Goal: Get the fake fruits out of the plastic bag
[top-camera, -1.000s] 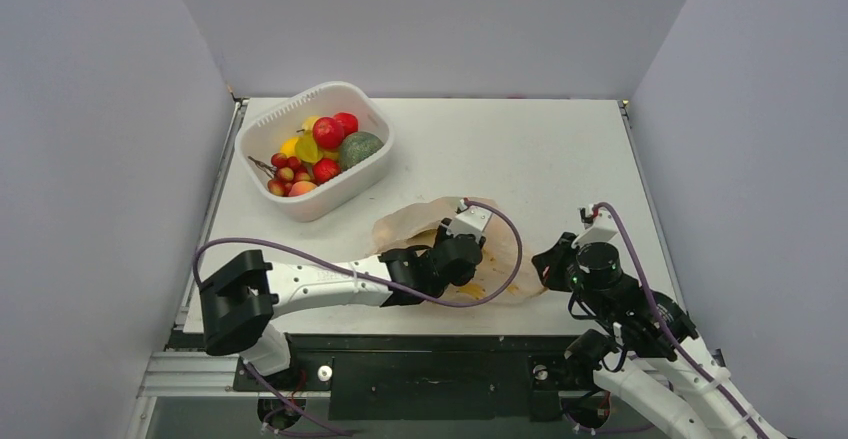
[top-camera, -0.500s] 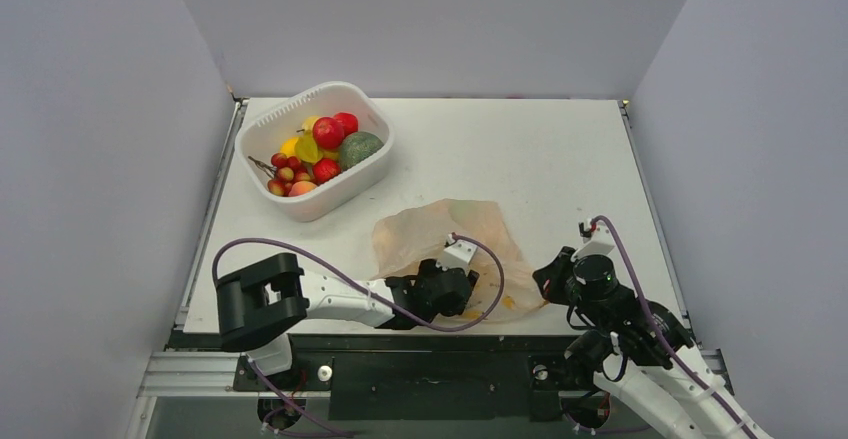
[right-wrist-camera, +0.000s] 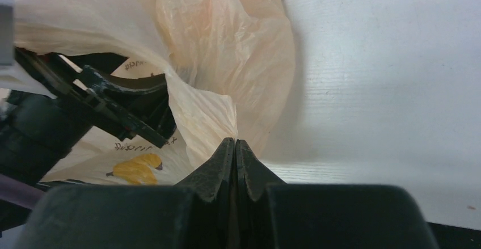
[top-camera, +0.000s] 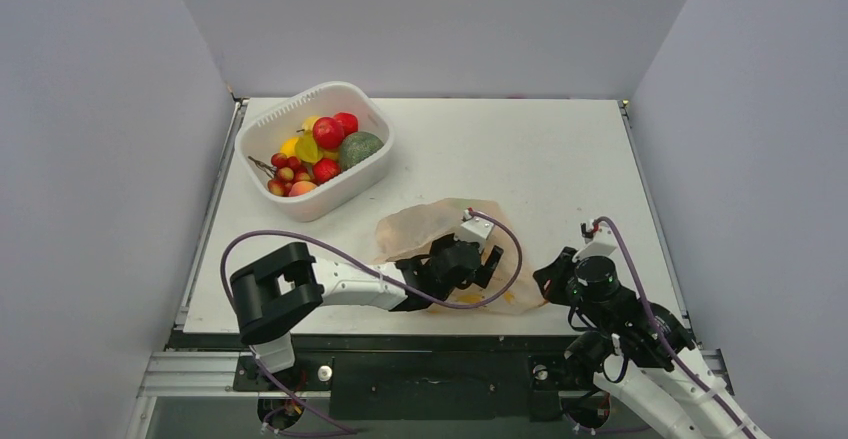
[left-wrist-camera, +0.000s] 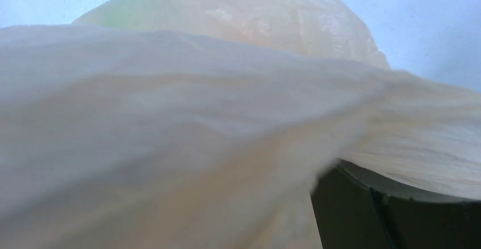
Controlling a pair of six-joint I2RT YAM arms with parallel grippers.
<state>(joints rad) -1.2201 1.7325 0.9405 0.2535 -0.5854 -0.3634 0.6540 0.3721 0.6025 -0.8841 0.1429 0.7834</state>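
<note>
Peach plastic bag (top-camera: 425, 227): your right gripper (right-wrist-camera: 235, 147) pinched its near edge, evidently anchoring it; your left gripper (top-camera: 480, 261) stood wide and empty at its mouth. Fake fruits (top-camera: 320, 147) sat beyond it, in the basket (top-camera: 345, 191).

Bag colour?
The bag is translucent pale peach with small orange marks; best in right wrist view.

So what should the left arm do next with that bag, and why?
Probably ease the left arm deeper into the plastic bag: its jaws stand open at the mouth, the right arm pinches the bag's edge in shut jaws, and a greenish bulge shows through the film ahead, perhaps a fruit.
</note>
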